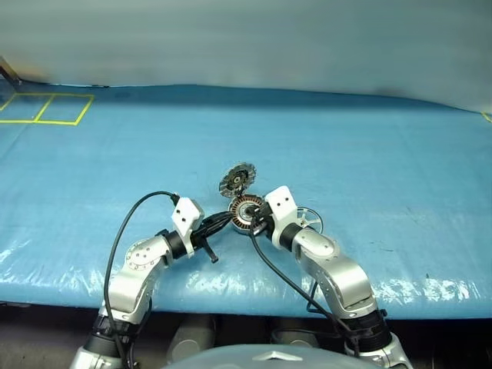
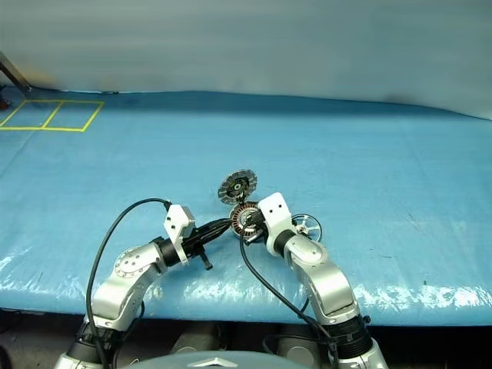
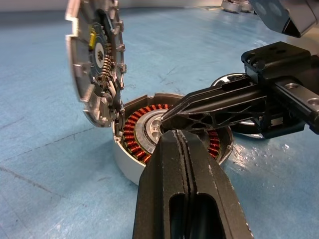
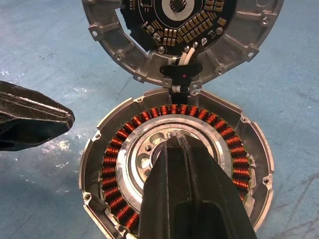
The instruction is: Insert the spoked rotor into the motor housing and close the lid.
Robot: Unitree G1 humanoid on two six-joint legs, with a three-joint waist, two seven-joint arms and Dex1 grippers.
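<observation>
The motor housing [image 1: 246, 213] is sitting on the blue table [image 1: 369, 154], its lid [image 1: 237, 179] standing open at twelve o'clock. Both clenched pincers, left gripper [image 3: 174, 137] and right gripper [image 4: 178, 142], are empty, the right one over it, the left one just off its left rim. The spoked rotor [image 2: 306, 226] is lying at three o'clock.

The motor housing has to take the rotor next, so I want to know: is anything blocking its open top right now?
Yes. The shut right gripper hangs over the motor housing, near its centre; the shut left gripper is at its left rim. The lid stands open. The spoked rotor lies beside the housing.
</observation>
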